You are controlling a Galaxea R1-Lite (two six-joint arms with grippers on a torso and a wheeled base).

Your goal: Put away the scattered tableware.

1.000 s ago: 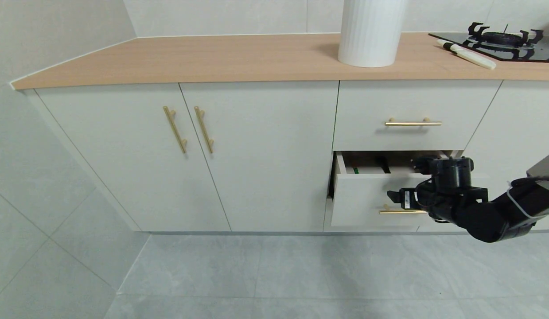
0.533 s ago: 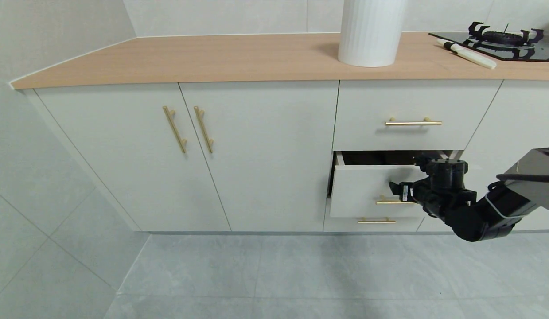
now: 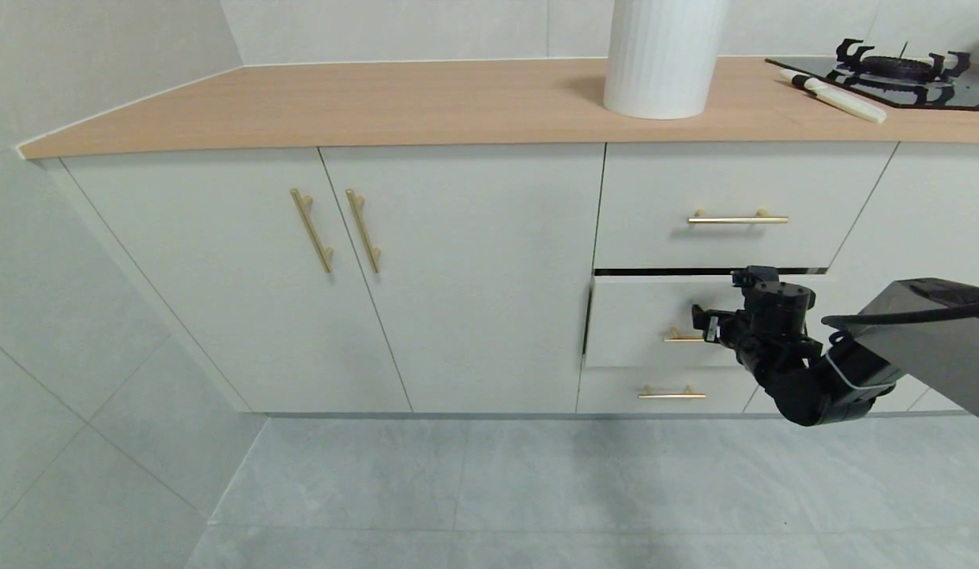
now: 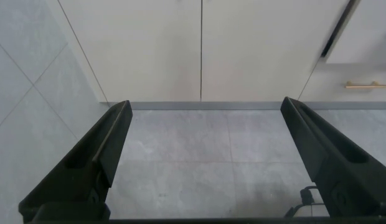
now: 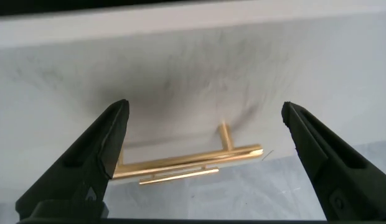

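The middle drawer point(image 3: 639, 316) of the cabinet is pushed in almost flush, with a thin dark gap along its top edge. My right gripper point(image 3: 706, 324) is right at the drawer front, by its gold handle point(image 3: 683, 338). In the right wrist view this gripper point(image 5: 204, 112) is open, its fingers point(image 5: 112, 143) spread wide over the drawer front point(image 5: 199, 74), and the handle point(image 5: 187, 163) lies between them. My left gripper point(image 4: 205, 106) is open and holds nothing, low over the grey floor point(image 4: 199, 155) facing the cabinet base.
On the wooden countertop point(image 3: 378, 103) stand a white ribbed cylinder point(image 3: 663, 55), a white knife-like utensil point(image 3: 833, 96) and a black hob point(image 3: 900, 75). Above and below the middle drawer are a top drawer handle point(image 3: 738, 220) and a bottom drawer handle point(image 3: 671, 393). Double doors point(image 3: 311, 231) are shut.
The middle drawer has slid from clearly open, its inside showing, to almost shut. My right gripper has moved in toward the cabinet with the drawer front.
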